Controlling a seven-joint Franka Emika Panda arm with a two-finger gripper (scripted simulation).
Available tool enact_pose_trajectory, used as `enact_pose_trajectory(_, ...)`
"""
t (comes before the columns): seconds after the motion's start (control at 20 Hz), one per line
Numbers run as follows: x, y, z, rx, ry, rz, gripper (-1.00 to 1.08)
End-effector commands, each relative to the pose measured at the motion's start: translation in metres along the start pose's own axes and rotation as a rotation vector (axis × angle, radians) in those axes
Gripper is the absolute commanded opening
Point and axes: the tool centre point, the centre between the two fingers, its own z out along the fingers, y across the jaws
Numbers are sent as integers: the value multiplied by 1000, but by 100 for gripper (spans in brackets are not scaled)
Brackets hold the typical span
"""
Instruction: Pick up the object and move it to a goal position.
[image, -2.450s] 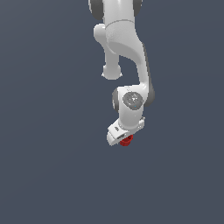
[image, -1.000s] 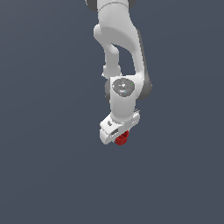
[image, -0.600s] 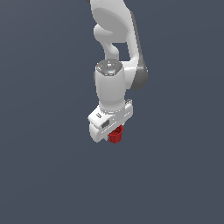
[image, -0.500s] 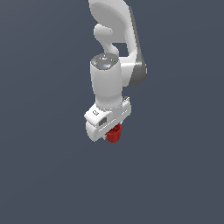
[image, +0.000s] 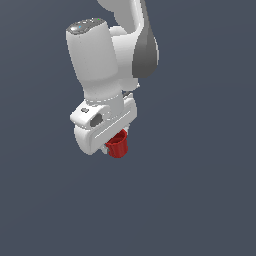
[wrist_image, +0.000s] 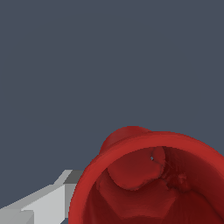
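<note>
The small red tapered cup (image: 118, 144) hangs under the white gripper (image: 114, 145) in the exterior view, held up off the grey floor. The gripper is shut on the cup; its fingers are mostly hidden behind the gripper body and the cup. In the wrist view the cup (wrist_image: 153, 183) fills the near part of the picture, its hollow inside and ridged rim facing the camera, with one grey-white finger (wrist_image: 43, 205) beside it.
The white arm (image: 107, 55) comes down from the top of the exterior view. All around is plain dark grey ground (image: 200, 200). No goal marker shows.
The arm has swung toward the exterior view's left and come closer to the camera, carrying the red cup with it. The cup stays in the gripper.
</note>
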Motion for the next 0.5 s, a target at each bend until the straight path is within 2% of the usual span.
enact_pose_trajectory(0.0, 0, 12, -21, -6, 26, -35, -100)
enact_pose_trajectory(0.45, -3, 55, -99, -21, 120, -162, -100)
